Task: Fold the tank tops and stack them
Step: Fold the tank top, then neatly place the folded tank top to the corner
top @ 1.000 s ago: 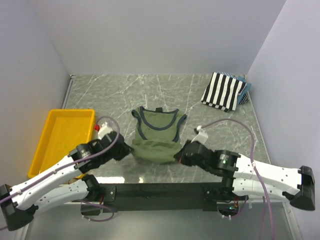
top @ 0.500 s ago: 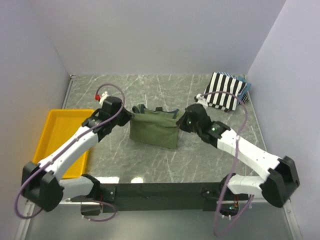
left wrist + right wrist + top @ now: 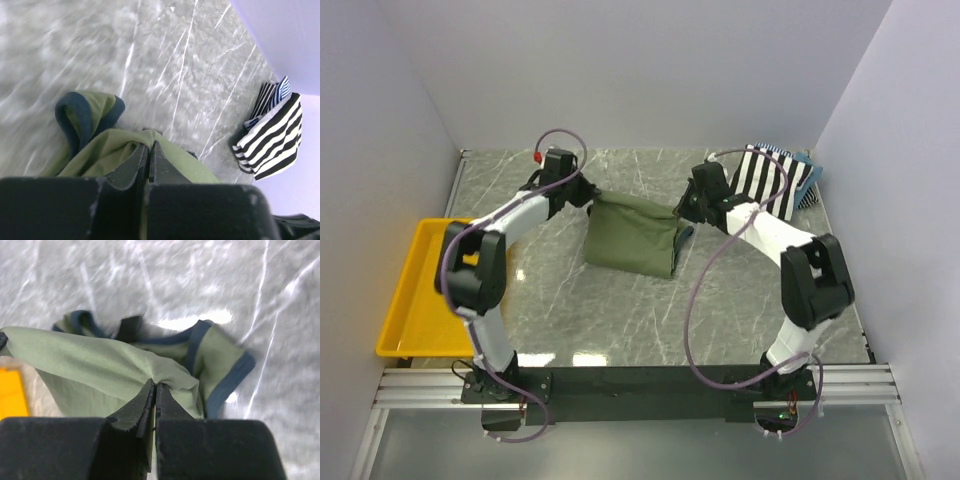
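The olive-green tank top (image 3: 632, 236) lies folded over on the marble table, its far edge held up between both arms. My left gripper (image 3: 588, 196) is shut on its left corner; the cloth (image 3: 175, 157) bunches at the fingertips, navy trim (image 3: 75, 117) to the left. My right gripper (image 3: 686, 207) is shut on its right corner; the cloth (image 3: 90, 357) drapes left, navy-trimmed straps (image 3: 220, 382) hanging beyond. The striped tank top (image 3: 770, 181) lies folded at the far right corner, also in the left wrist view (image 3: 272, 137).
A yellow tray (image 3: 418, 290) sits at the left table edge, its corner in the right wrist view (image 3: 10, 392). Walls close in the table at the back and both sides. Cables loop over both arms.
Both grippers have carried the green top's near edge away from the bases, over the top toward the back wall, folding it in half; the arms are now stretched far out.
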`<state>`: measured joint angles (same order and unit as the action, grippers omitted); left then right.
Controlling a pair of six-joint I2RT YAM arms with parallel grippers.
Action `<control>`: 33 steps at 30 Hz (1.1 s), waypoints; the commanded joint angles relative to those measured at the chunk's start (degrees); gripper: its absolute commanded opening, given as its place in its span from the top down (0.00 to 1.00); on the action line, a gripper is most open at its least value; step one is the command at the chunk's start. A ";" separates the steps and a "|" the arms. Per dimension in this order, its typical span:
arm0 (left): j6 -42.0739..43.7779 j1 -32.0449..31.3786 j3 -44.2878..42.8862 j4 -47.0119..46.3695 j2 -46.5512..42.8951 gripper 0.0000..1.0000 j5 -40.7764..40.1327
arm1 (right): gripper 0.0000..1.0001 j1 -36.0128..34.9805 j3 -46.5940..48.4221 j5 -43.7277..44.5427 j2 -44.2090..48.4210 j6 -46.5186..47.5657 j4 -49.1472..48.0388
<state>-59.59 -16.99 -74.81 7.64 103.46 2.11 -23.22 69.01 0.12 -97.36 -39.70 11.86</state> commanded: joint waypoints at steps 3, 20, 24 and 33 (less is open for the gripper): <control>2.55 1.96 -8.06 -7.20 9.47 0.75 7.37 | 0.77 2.92 7.35 0.06 -7.21 2.00 1.49; 3.87 0.56 1.67 6.68 -6.95 0.60 -5.79 | 0.47 -1.82 1.83 6.30 4.38 1.12 4.23; 3.17 -0.67 7.20 8.44 -6.25 0.65 -7.90 | 0.48 -2.18 -0.54 7.08 2.62 0.59 4.57; 5.18 -2.16 18.64 2.65 -11.70 0.48 -10.37 | 0.45 -2.00 -10.03 5.68 4.81 0.50 0.45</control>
<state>-56.21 -18.33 -56.29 14.24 96.01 -6.42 -25.34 60.93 5.87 -94.26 -39.11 15.46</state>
